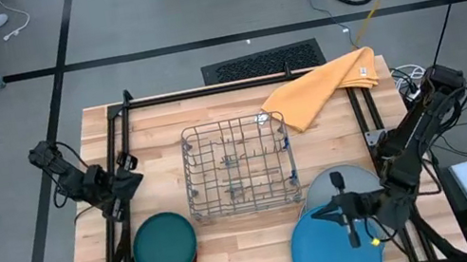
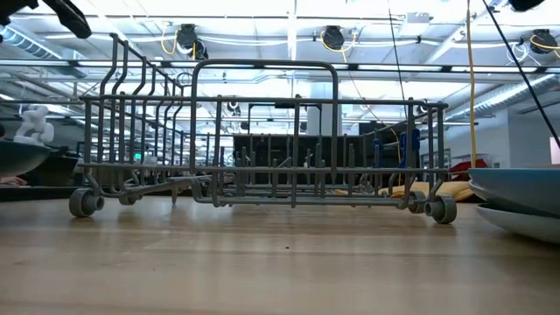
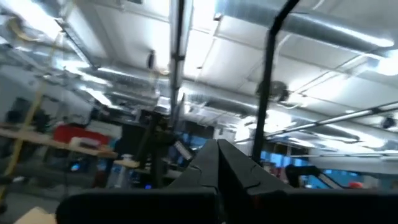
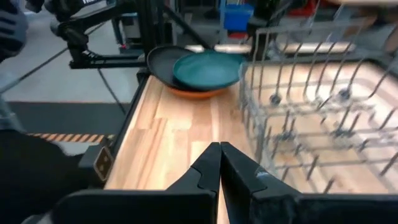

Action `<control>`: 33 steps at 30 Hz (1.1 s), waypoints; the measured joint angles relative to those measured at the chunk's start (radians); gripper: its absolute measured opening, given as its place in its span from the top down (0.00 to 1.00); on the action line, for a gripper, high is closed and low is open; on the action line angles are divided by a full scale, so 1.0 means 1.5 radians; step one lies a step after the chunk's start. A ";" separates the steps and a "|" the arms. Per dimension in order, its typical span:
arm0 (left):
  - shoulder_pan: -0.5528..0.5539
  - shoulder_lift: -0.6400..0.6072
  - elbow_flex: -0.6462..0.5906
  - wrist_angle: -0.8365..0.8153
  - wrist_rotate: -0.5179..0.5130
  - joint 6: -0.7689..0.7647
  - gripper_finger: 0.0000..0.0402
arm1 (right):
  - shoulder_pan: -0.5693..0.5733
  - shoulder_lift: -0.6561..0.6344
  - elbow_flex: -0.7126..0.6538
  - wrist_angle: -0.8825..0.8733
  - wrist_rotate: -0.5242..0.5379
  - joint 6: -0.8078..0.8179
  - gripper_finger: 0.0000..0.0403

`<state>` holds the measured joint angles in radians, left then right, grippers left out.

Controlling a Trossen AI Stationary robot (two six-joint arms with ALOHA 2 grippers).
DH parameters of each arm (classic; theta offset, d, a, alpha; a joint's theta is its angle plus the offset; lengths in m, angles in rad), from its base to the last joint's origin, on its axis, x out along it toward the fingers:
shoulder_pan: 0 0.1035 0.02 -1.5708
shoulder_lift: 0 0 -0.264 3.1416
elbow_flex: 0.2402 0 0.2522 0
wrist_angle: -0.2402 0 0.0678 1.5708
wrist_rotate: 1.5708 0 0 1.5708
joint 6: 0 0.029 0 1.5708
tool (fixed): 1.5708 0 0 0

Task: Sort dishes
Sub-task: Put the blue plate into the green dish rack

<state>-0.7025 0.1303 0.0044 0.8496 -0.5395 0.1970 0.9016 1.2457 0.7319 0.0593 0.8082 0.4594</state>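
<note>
Pale wood-plank table (image 1: 235,246), grey concrete floor round it. Grey wire dish rack (image 1: 240,166) mid-table. Left gripper (image 1: 130,182) w/ fingers pressed together, empty (off table's left edge). Right gripper (image 1: 323,214) likewise clenched, over bright blue round plate (image 1: 332,253). Dark teal round plate (image 1: 164,245) front-left.

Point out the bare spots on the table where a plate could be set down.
Bare wood lies behind the wire rack left of the yellow cloth, and in front of the rack between the dark teal plate and the bright blue plate. The front corners are crowded with stacked plates.
</note>
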 joint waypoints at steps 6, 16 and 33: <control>0.000 0.000 0.005 0.004 -0.013 -0.003 1.00 | -0.032 0.000 0.024 -0.114 -0.081 0.112 0.98; 0.000 0.033 0.055 -0.038 0.044 0.069 0.91 | -0.096 0.031 0.196 -0.452 -0.238 0.266 0.95; 0.001 0.204 0.236 -0.138 0.050 0.152 0.33 | -0.116 0.169 0.237 -0.677 -0.451 0.362 0.25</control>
<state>-0.7013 0.4357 0.3585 0.6421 -0.4643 0.4257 0.7279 1.4986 1.0878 -0.9565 0.1322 1.0022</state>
